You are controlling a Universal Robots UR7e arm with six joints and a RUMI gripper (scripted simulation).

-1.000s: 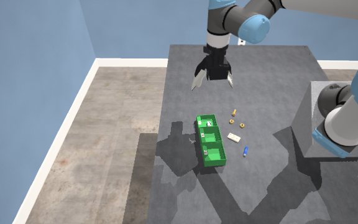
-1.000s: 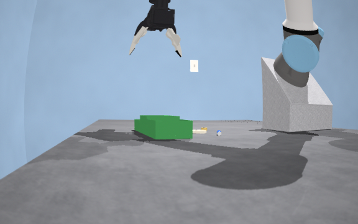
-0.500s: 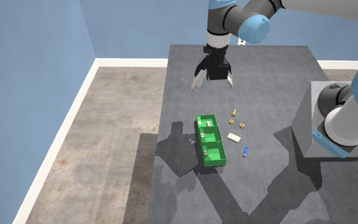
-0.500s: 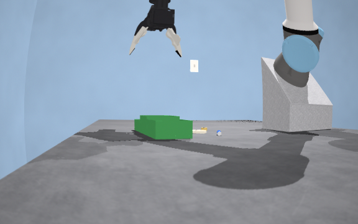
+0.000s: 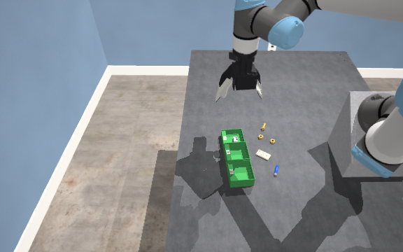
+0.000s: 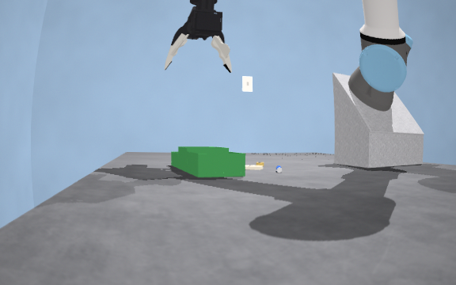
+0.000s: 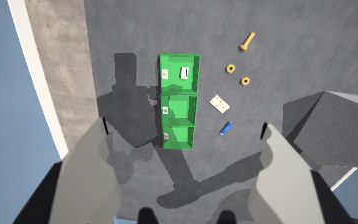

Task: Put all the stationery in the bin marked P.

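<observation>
Three green bins [image 5: 242, 173] [image 6: 212, 162] [image 7: 182, 106] stand upright in a row on the grey table; their small labels are too small to read. A small white item [image 5: 236, 139] [image 7: 184, 72] lies in the far bin. To the right of the bins lie a blue marker [image 5: 276, 170] [image 6: 279, 169] [image 7: 225, 128] and a white flat block [image 5: 263, 154] [image 6: 254, 167] [image 7: 219, 103]. My gripper [image 5: 239, 96] [image 6: 198, 68] [image 7: 184, 121] is open and empty, high above the bins.
A gold bolt [image 5: 263, 127] [image 7: 246, 41] and two gold nuts [image 5: 260, 136] [image 5: 272, 141] [image 7: 230, 68] [image 7: 245, 80] lie beyond the block. The arm's grey pedestal [image 5: 345, 140] [image 6: 370, 138] stands at the right. The table's left edge drops to the floor [image 5: 124, 140].
</observation>
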